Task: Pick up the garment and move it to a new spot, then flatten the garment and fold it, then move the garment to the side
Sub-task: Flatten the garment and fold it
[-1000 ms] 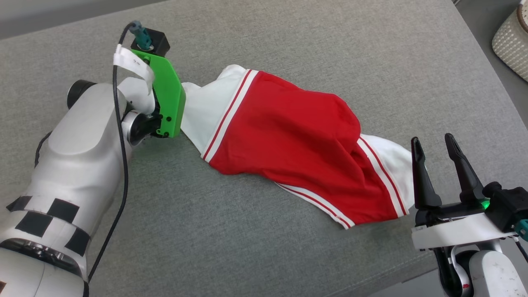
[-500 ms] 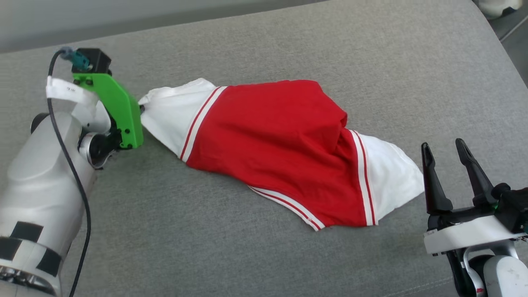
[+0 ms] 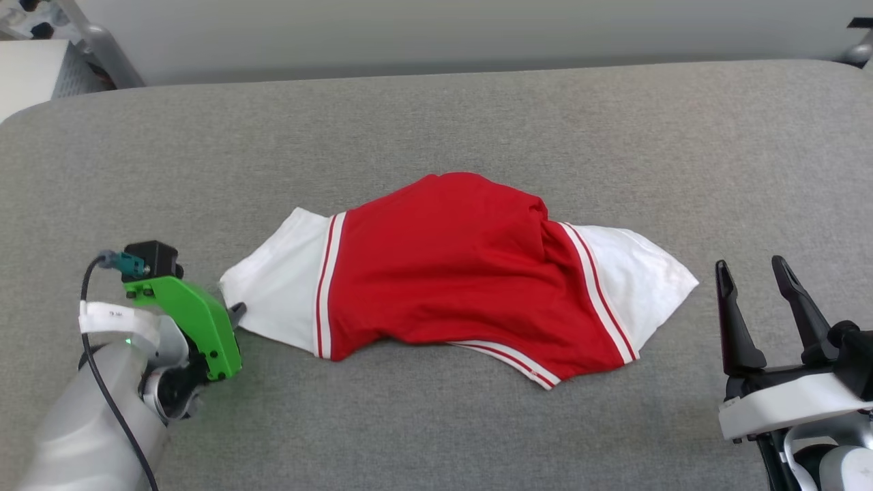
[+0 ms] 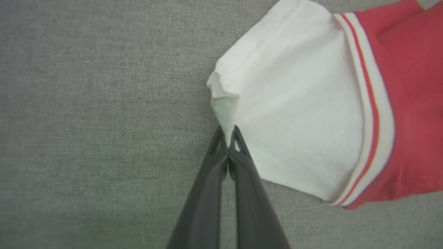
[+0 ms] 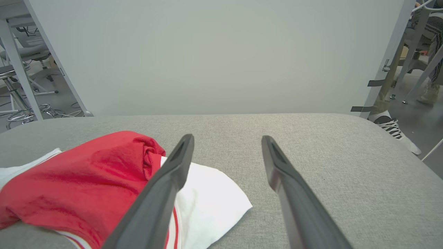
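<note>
Surface: grey fabric cushion [image 3: 436, 116] with a pale wall [image 3: 436, 34] behind it.
Left gripper [image 3: 235, 314]: low over the cushion at the near left, fingers pressed together on the tip of the white left sleeve [image 4: 294, 103]; the cloth puckers into a small peak where they pinch.
Garment [image 3: 443, 273]: lies mid-cushion, stretched sideways, the red body humped and creased, with no print showing.
Right sleeve [image 3: 634, 273]: flat on the cushion, its point aimed at the right gripper but apart from it.
Right gripper [image 3: 750, 269]: near right, fingers spread wide and pointing away from the robot, holding nothing.
Change: the head camera has swung, so the whole picture has shifted. Even so, a second ago the right sleeve lay against the right fingers, and now a strip of bare cushion separates them, so the left arm seems to have dragged the shirt leftward.
Meaning: the move to a new spot looks under way or nearly done. Flattening probably comes next and calls for the right gripper to take the free sleeve.
</note>
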Tool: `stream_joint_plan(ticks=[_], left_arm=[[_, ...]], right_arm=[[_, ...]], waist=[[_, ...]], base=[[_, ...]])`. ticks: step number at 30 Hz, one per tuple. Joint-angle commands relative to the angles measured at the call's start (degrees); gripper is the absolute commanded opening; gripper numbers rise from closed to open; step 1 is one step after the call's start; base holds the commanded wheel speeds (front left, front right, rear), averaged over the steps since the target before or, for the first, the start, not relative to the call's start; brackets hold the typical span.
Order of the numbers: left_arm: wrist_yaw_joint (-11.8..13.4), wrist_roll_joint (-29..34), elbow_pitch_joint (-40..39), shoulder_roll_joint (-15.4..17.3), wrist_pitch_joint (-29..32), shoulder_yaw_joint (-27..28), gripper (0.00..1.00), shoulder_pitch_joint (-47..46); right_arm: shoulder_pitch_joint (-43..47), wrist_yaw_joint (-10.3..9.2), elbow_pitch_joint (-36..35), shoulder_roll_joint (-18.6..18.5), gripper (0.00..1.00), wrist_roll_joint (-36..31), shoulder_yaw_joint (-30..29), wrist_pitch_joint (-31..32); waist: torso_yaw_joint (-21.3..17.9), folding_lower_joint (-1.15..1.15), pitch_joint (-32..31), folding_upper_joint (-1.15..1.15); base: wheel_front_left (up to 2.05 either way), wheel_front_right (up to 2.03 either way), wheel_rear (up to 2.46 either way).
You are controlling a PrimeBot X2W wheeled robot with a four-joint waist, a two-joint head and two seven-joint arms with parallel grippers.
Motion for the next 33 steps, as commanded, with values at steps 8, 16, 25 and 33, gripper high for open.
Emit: stream_joint_plan(ticks=[8,16,25,33], left_arm=[[2.8,-1.7,-7.9,-1.9,-4.3,0.8,0.00,9.6],[4.0,5.1,-13.2,-1.0,-14.6,-0.4,1.00,9.7],[5.7,14.1,-20.5,0.6,-29.4,-1.4,1.00,11.5],[8.3,22.9,-33.8,-3.7,-31.5,4.4,1.00,19.4]], right_arm=[[1.6,-0.04,0.1,0.0,1.00,0.0,-0.5,1.5],[2.4,-0.04,1.0,-0.1,1.00,0.3,-0.6,2.5],[3.7,-0.04,1.8,0.0,1.00,0.7,-1.5,3.0],[4.9,-0.04,2.8,0.6,1.00,0.8,-2.6,2.8]], waist=[[3.8,0.00,-3.2,0.00],[4.4,0.00,-4.5,0.00],[4.9,0.00,-6.2,0.00],[5.3,0.00,-6.7,0.00]], base=[[0.00,0.00,0.00],[0.00,0.00,0.00],[0.00,0.00,0.00],[0.00,0.00,0.00]])
